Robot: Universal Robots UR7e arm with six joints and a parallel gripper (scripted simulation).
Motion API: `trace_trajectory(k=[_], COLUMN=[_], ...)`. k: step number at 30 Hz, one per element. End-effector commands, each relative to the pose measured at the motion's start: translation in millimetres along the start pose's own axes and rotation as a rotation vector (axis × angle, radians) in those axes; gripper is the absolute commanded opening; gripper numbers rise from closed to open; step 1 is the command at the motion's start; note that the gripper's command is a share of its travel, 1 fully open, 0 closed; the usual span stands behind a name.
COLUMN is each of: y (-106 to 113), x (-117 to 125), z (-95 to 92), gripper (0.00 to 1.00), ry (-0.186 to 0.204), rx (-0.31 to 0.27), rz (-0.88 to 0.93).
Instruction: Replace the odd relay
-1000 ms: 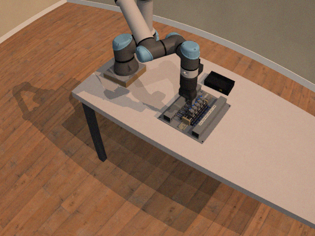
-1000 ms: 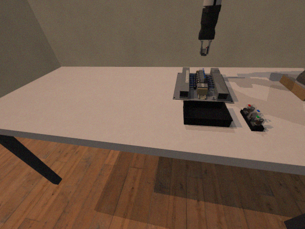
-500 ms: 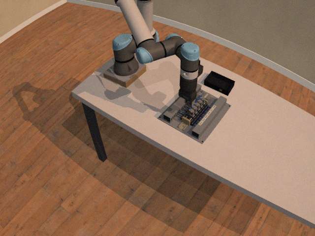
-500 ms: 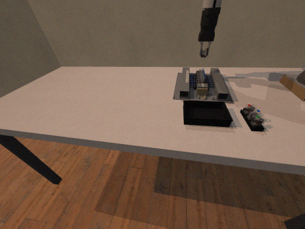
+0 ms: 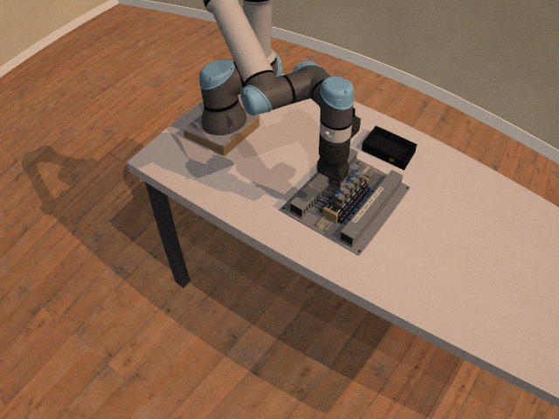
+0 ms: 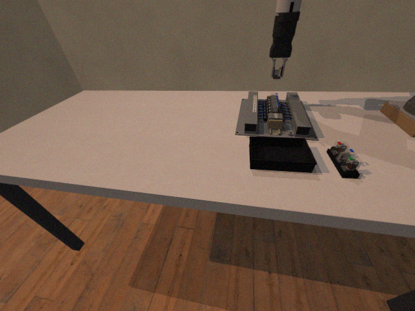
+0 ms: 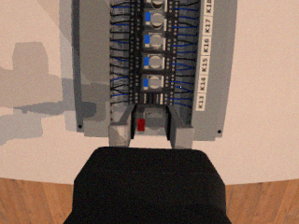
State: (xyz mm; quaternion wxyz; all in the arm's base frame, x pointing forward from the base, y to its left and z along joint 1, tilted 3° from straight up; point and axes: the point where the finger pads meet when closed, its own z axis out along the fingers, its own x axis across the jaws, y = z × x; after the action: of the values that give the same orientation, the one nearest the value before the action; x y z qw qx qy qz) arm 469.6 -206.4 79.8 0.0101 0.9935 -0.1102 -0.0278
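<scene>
My gripper (image 7: 150,115) is shut on a relay with a red test button (image 7: 141,126) and holds it high above the grey relay board (image 6: 275,113). In the exterior view the gripper (image 6: 277,72) hangs well clear of the board with the relay between its fingers. The wrist view shows a row of several relays with blue buttons (image 7: 153,40) on the board below. A black tray (image 6: 282,154) lies in front of the board. A black spare holder (image 6: 343,159) to its right carries three spares with red, blue and green buttons.
The board has grey wiring ducts along both sides and a tan block (image 6: 275,121) at its near end. The arm's base stands on a wooden block (image 5: 222,133) at the table's corner. The table edge runs close to the tray.
</scene>
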Motion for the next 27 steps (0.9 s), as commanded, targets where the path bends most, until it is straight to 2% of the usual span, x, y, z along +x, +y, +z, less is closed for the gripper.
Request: trace_trajectory(k=[1, 27], y=[0.2, 0.2], x=[0.4, 0.4], z=[-0.5, 2.8], gripper=[0.00, 0.00], ry=[0.002, 0.002], rx=[-0.001, -0.001], rz=[0.000, 0.000])
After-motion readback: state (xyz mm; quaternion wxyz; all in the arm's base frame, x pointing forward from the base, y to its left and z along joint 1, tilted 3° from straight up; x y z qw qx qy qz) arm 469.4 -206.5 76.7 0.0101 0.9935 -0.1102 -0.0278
